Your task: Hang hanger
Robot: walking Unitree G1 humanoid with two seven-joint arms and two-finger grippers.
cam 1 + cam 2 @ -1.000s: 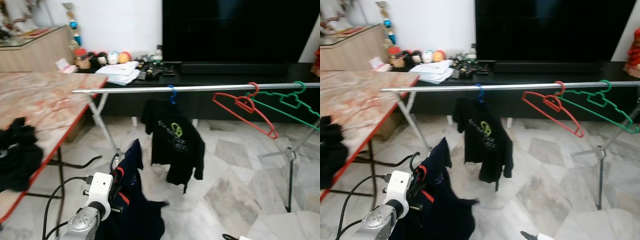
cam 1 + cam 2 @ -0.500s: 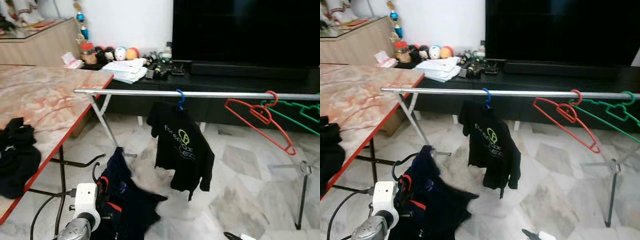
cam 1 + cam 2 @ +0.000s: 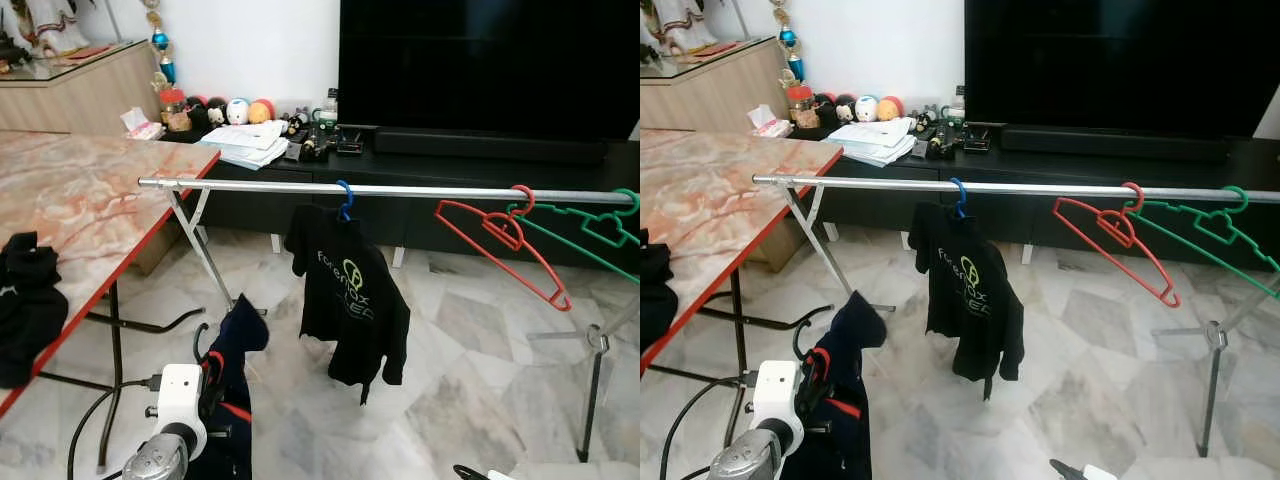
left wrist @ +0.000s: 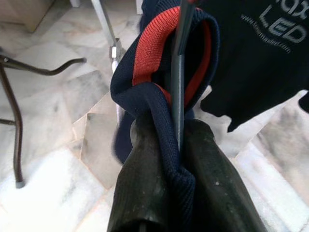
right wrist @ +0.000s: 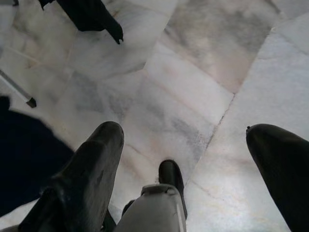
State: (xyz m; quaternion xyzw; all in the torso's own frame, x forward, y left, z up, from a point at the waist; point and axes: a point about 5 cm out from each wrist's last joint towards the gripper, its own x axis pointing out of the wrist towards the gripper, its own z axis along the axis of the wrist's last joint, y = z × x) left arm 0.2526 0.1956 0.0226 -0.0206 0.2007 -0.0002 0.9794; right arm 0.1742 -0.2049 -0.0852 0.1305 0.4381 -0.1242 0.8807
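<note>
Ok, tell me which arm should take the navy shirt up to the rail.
Left. The left gripper is already shut on the navy shirt and its hanger, below the rail near its free end. The right gripper hangs open over bare floor, holding nothing.

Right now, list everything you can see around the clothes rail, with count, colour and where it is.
Rail: one, silver, across the room on folding legs.
Black shirt: one, hanging on a blue hanger near mid-rail.
Red hanger: one, bare, on the rail's right part.
Green hanger: one, bare, beside the red one.
Navy garment: one, red-trimmed collar, on a hanger in the left gripper.
Table: one, marble-patterned, left; dark clothes on it.
TV: one, black, behind.
Left gripper: shut on the garment.
Right gripper: open, over the floor.
</note>
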